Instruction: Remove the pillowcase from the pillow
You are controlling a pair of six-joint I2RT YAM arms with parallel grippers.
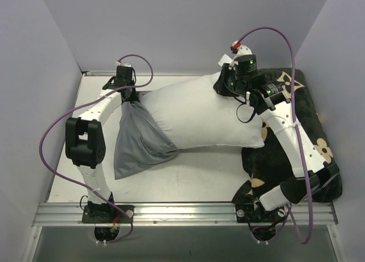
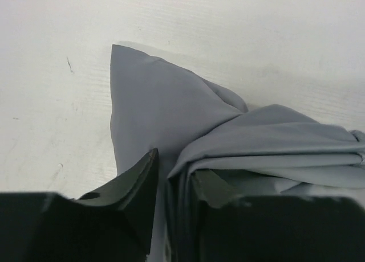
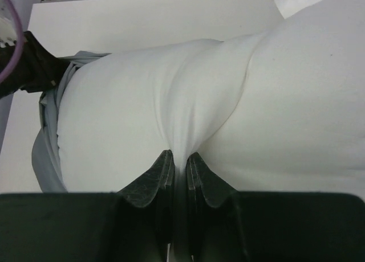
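Note:
The white pillow (image 1: 194, 114) lies across the middle of the table, nearly all of it bare. The grey pillowcase (image 1: 137, 145) hangs limp and creased off its left end, draping toward the front. My left gripper (image 1: 126, 94) is partly open around a bunched fold of the pillowcase (image 2: 239, 148) at the pillow's far left corner. My right gripper (image 1: 228, 82) is shut on a pinch of the pillow (image 3: 171, 102) at its far right corner. In the right wrist view the pillowcase (image 3: 48, 142) wraps only the pillow's far end.
A black plush cushion with tan flower motifs (image 1: 302, 136) lies at the right under my right arm. Walls stand close on the left, back and right. A metal rail (image 1: 182, 211) runs along the front edge.

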